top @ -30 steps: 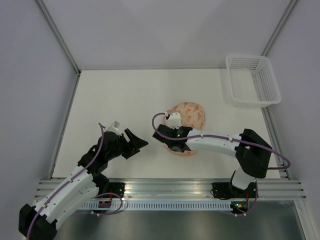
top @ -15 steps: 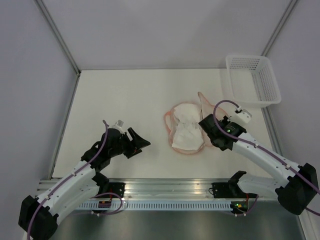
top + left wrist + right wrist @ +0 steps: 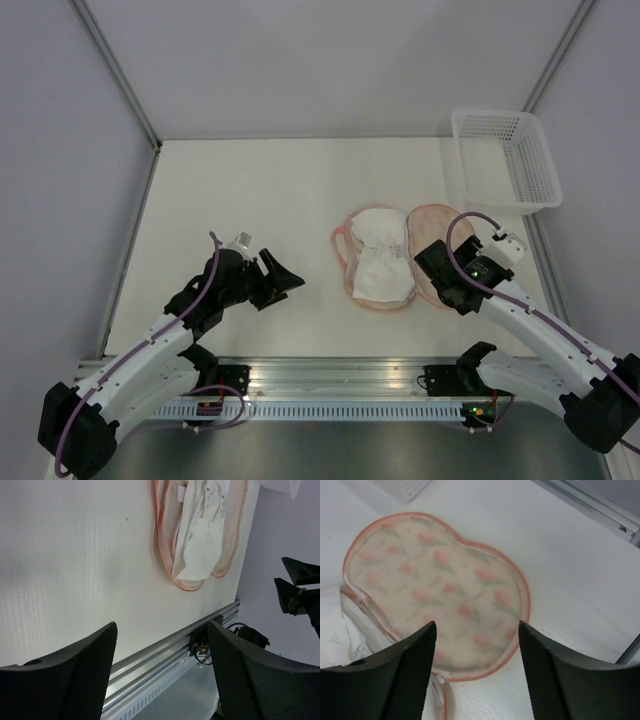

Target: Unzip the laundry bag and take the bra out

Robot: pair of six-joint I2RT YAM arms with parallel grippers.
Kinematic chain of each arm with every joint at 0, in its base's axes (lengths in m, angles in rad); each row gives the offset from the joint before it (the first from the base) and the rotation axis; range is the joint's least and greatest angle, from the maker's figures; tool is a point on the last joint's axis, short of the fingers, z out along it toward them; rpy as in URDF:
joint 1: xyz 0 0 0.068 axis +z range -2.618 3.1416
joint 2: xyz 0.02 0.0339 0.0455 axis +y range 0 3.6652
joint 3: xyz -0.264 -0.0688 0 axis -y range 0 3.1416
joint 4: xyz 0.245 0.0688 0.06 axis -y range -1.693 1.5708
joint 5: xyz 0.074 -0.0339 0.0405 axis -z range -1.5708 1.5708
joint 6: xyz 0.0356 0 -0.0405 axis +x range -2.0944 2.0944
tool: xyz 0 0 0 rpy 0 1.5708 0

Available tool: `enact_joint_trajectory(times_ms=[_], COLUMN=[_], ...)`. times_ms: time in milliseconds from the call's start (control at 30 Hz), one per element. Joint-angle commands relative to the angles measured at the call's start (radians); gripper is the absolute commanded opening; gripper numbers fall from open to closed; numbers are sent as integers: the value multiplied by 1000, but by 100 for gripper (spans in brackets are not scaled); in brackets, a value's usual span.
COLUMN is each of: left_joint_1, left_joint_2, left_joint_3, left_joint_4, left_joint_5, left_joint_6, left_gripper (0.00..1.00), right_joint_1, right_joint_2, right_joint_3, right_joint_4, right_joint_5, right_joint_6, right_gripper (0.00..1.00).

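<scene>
CHANGE: laundry bag point(image 3: 430, 228) lid has dropped flat, right of centre, let go by the right gripper point(image 3: 440, 268) | CLAWS: right jaws apart, empty, over the lid; left gripper point(image 3: 284, 282) wide, empty | BRA: bra point(image 3: 380, 265) exposed in the bag's left half, centre frame, long axis top-to-bottom, just left of the right claw; left arm farther

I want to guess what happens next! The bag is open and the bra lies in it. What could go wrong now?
The right gripper hangs open over the bag's flipped-open half, not the bra; closing there would probably grab the bag instead. The bra lies in the other half, so a pinch might catch the bag too and lift it along.
</scene>
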Motion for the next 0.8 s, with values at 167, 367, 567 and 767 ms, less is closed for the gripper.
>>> enact_joint_trajectory(times_ms=[167,367,567,767], left_joint_1=[-6,-4,-6,-4], left_joint_2=[53,194,231,193], left_joint_3=[25,86,77,4], left_joint_4=[138,324,351,367], left_joint_5=[62,194,225,212], left_joint_6=[59,82,85,59], left_gripper=[78,79,79,79], right_joint_1=[-5,-122,-314,-411], right_joint_2=[-25,173,358,527], right_joint_3=[37,5,32,81], right_joint_4=[526,822,984,1045], right_joint_5=[-318,-767,-981,-1165], right_joint_6=[-738,-857,-935,-970], right_gripper=[86,88,87,83])
